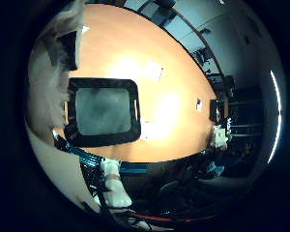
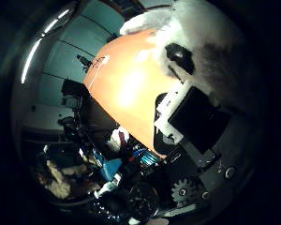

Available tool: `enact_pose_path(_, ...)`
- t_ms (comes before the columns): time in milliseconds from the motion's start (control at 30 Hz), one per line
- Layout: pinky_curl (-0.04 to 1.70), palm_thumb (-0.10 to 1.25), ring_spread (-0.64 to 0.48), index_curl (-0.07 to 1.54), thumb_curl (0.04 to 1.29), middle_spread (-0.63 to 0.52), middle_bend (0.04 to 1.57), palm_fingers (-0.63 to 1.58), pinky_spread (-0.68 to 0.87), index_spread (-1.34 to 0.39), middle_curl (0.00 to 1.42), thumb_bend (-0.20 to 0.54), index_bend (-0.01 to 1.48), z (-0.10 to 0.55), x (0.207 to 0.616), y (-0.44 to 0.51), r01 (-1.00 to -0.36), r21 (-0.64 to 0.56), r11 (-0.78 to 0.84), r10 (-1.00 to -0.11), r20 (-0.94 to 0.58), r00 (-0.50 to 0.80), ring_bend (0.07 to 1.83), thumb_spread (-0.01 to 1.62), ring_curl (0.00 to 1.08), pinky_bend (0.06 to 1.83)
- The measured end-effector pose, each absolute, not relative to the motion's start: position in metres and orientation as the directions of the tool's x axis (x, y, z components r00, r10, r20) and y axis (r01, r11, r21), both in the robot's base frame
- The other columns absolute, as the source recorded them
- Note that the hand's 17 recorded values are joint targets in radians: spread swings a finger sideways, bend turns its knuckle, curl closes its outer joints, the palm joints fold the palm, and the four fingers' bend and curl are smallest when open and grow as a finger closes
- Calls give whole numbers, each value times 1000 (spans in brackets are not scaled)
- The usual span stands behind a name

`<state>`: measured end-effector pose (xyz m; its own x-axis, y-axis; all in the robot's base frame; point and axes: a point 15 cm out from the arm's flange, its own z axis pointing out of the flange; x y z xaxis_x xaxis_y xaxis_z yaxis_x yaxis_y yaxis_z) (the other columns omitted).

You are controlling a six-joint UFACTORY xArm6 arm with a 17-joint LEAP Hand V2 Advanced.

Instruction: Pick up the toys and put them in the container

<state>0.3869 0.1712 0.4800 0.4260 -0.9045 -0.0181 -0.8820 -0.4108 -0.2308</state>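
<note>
Surface (image 1: 174, 111): orange, seen from above, carrying the container and white papers (image 1: 153, 70).
Container (image 1: 71, 116): black rim, grey inside, nothing in it.
Toy (image 2: 210, 33): white, furry, right against the palm.
Hand (image 2: 187, 110): fingers curled against the toy.

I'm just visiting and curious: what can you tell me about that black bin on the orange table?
The container is a shallow, rectangular black bin with rounded corners and a broad rim, apparently plastic. A slot-like handle cutout shows in the rim on at least one short side. It sits flat and upright on the orange table, near the table's edge. Its grey-looking inside appears empty; no toys are visible in it. A fuzzy white and grey thing lies close to the camera, overlapping one end of the container in the little finger side view; whether they touch is unclear.
</note>
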Motion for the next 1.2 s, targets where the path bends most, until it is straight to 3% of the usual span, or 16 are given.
enact_pose_path(133,1089,811,-273,948,477,-238,1101,976,-284,-356,980,-39,811,474,386,172,-873,-274,-405,-905,-19,426,1231,1169,830,1026)
enact_pose_path(233,1009,701,-280,881,402,-249,1019,737,-360,-391,905,-34,560,471,383,171,-872,-270,-407,-904,-19,428,1161,1159,763,940)
enact_pose_path(300,967,658,-276,832,370,-256,1009,479,-356,-421,875,-31,486,470,382,170,-872,-265,-412,-902,-17,432,1042,1144,715,785)
enact_pose_path(333,951,636,-257,814,355,-254,1006,324,-290,-430,860,-32,492,469,381,170,-871,-263,-416,-900,-16,435,978,1134,699,661)
enact_pose_path(467,848,587,-159,691,322,-226,846,174,28,-448,755,-29,428,467,381,168,-872,-252,-420,-900,-10,436,786,1099,584,511)
enact_pose_path(567,774,567,-99,620,309,-206,759,198,216,-447,690,-27,397,466,382,167,-872,-248,-422,-900,-4,436,707,1075,529,454)
enact_pose_path(733,660,555,-26,535,295,-170,613,201,391,-435,594,-25,344,463,379,164,-876,-230,-425,-899,-2,437,581,1060,451,381)
enact_pose_path(967,568,534,32,420,289,-79,360,211,462,-410,457,-26,175,456,372,154,-881,-181,-437,-896,1,444,499,1044,374,409)
enact_pose_path(1200,491,506,64,345,282,-46,317,227,476,-392,407,-27,164,454,377,106,-900,-139,-412,-911,40,411,423,1030,317,402)
